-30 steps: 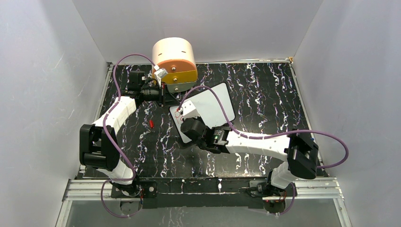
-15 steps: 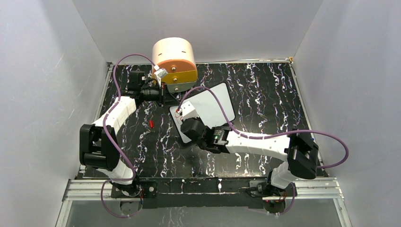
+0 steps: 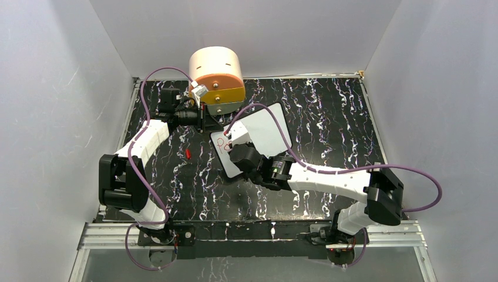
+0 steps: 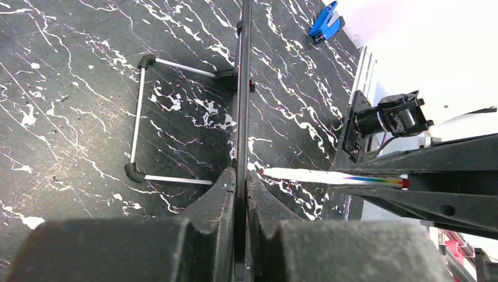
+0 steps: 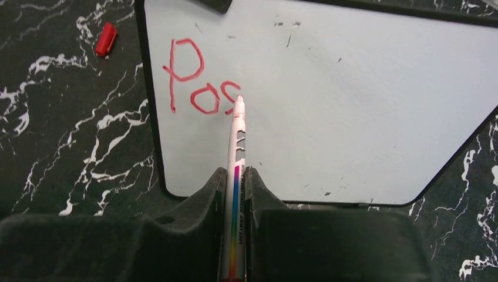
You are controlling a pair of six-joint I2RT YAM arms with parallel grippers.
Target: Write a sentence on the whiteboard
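Nearby, red cap [image 5: 106, 39] lies left of whiteboard [image 5: 352, 106]

Round drawer unit [image 3: 216, 79], red cap [image 3: 188, 153]

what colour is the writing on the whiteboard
Red; the lettering on the whiteboard shows best in the right wrist view.
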